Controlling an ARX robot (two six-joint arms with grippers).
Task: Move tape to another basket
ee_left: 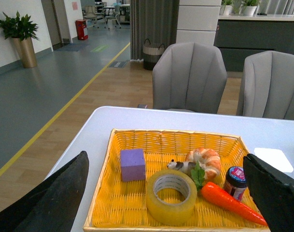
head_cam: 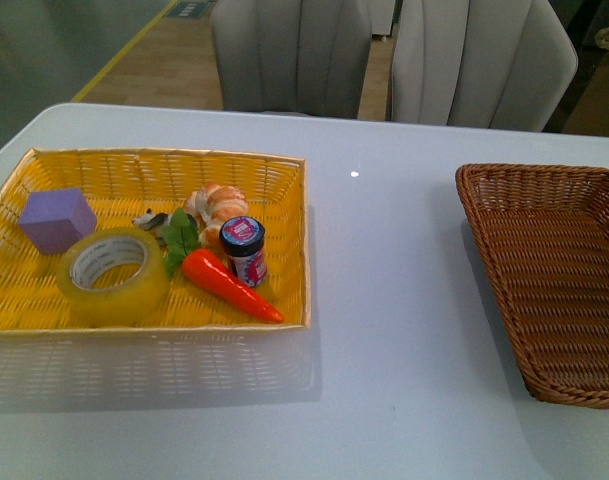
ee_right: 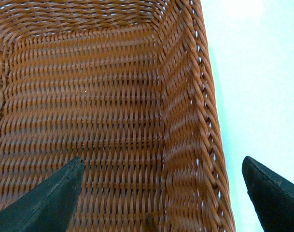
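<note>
The tape (head_cam: 112, 272), a wide yellowish roll with a white core, lies flat in the front left of the yellow basket (head_cam: 164, 154). In the left wrist view the tape (ee_left: 172, 195) shows between the spread fingers of my left gripper (ee_left: 165, 157), which is open, empty and held back above it. The brown wicker basket (head_cam: 564, 290) stands empty at the table's right. My right gripper (ee_right: 162, 161) hangs open and empty over one side wall of that basket (ee_right: 89, 96). Neither arm shows in the front view.
The yellow basket also holds a purple cube (head_cam: 57, 219), a toy carrot (head_cam: 229, 285), a small jar (head_cam: 245, 248), a croissant (head_cam: 216, 205) and a small figure. Bare white table separates the two baskets. Two grey chairs (head_cam: 289, 50) stand behind the table.
</note>
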